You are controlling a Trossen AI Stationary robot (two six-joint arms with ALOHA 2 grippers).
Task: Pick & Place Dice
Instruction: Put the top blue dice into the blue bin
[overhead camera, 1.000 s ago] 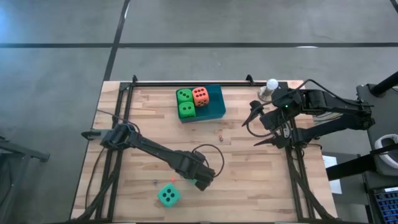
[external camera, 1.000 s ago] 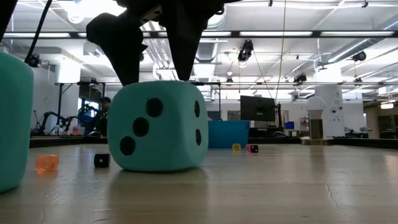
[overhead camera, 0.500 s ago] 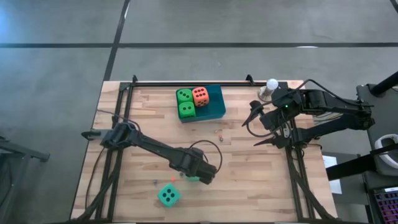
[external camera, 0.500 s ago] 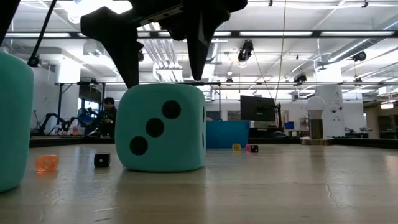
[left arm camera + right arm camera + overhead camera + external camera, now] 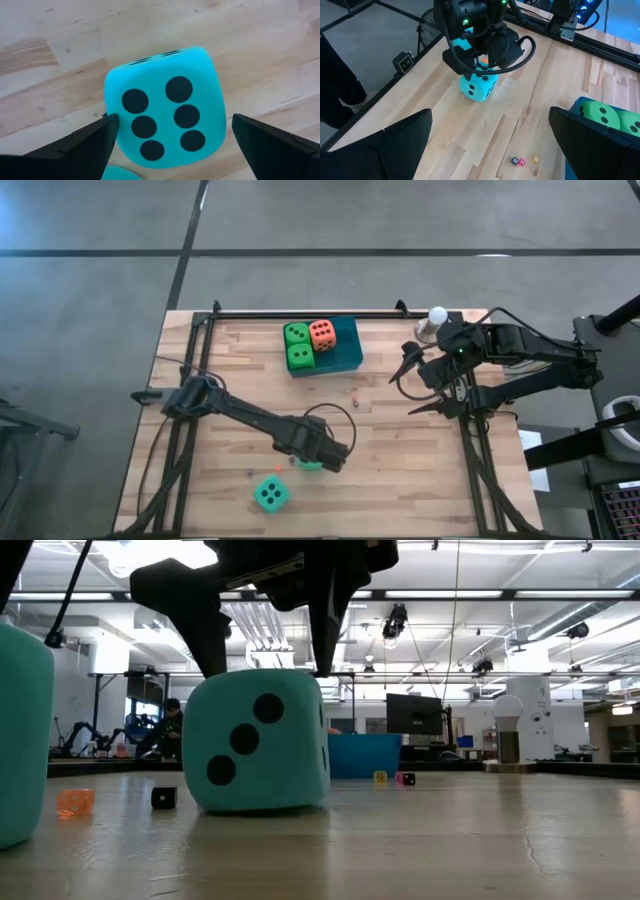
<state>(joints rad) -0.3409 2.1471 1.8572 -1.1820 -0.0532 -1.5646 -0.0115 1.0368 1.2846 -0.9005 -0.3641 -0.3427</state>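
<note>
The left end effector (image 5: 170,137) hangs over a soft, round-cornered teal foam die (image 5: 165,120) on the pale butcher-block tabletop (image 5: 400,450), its two dark fingers spread wide on either side of the cube and gripping nothing. The six-pip face looks up at the wrist camera. A second teal die (image 5: 270,494) sits just beside it at seven o'clock. At twelve o'clock, well apart, the rectangular blue tray (image 5: 345,345) holds two bright green dice (image 5: 297,346) and an orange-red die (image 5: 322,332). Three tiny hard dice (image 5: 525,161) lie between tray and arm. The right end effector (image 5: 415,385), fully open and empty, waits at three o'clock near a white ball on a metal stand (image 5: 436,318).
</note>
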